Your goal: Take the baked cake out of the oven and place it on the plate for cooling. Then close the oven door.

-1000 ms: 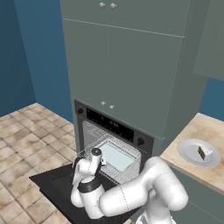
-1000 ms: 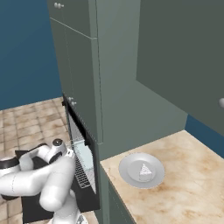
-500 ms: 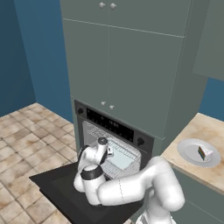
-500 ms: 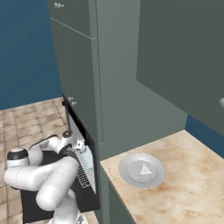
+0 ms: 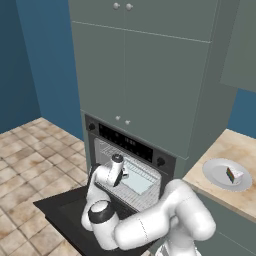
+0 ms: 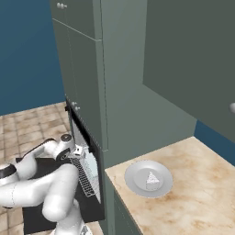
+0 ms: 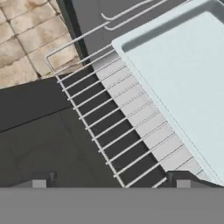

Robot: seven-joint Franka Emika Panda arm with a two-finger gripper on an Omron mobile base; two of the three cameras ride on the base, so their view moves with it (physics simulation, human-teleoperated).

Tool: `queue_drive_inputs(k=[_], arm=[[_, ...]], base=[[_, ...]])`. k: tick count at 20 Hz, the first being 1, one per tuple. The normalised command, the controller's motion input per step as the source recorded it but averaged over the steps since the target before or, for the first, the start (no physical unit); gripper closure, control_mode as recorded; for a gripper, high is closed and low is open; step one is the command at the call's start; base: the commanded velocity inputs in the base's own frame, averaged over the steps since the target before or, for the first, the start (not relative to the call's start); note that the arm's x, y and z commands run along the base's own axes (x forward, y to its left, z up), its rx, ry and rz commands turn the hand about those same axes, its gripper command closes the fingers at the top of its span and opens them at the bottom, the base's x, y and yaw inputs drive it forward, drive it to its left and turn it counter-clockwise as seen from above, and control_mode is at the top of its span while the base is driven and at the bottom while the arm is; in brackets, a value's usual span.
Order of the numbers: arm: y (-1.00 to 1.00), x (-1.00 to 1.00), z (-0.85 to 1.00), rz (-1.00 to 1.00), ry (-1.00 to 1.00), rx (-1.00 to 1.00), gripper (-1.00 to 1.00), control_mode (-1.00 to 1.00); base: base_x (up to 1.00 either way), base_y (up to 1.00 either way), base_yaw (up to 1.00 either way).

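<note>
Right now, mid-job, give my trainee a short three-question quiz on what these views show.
1. True or false: the baked cake lies on the plate on the counter.
2. The oven door is: A) shut, B) folded down open, C) taken off.
3. Fill in: in the hand view, the gripper looks down on a wire rack that carries a pale blue-white ____.

Key: 1 true. 2 B. 3 tray.
</note>
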Motion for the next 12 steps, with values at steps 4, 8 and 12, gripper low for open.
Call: queue_drive_inputs(k=[4, 8, 12], arm=[[0.7, -0.91, 0.34, 0.12, -0.03, -0.03, -1.0, -1.0], [0.88, -0.84, 0.47, 0.11, -0.03, -0.05, -1.0, -1.0], [0.96, -0.55, 0.89, 0.11, -0.03, -0.07, -1.0, -1.0]], base=[[0.0, 0.0, 0.0], [0.0, 0.0, 0.0], [0.0, 0.0, 0.0]])
